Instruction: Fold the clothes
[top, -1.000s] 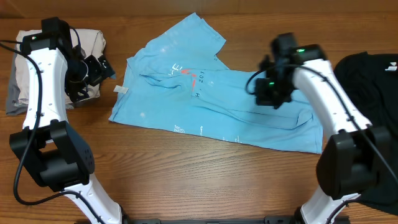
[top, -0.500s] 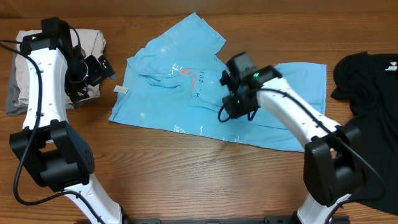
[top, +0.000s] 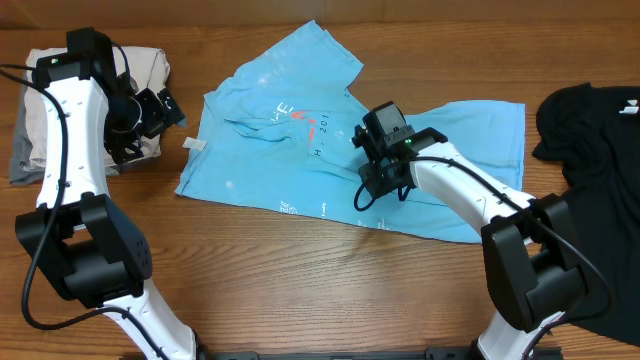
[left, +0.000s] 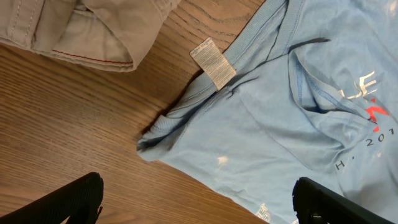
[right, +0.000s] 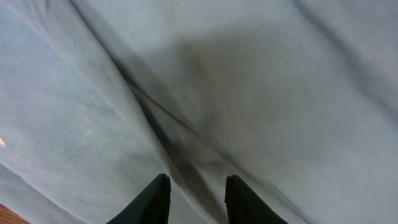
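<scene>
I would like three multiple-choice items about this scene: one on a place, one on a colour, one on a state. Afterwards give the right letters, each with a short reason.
1. Where does the black garment lie?
A) at the right edge of the table
B) in the middle of the table
C) hanging from a gripper

2. What colour is the T-shirt under the right gripper?
A) red
B) light blue
C) green

3. How is the left gripper?
A) shut on cloth
B) shut, empty
C) wide open

Answers:
1 A: the overhead view shows it beside the right arm.
2 B: its cloth is light blue in every view.
3 C: its fingers stand far apart with nothing gripped.
</scene>
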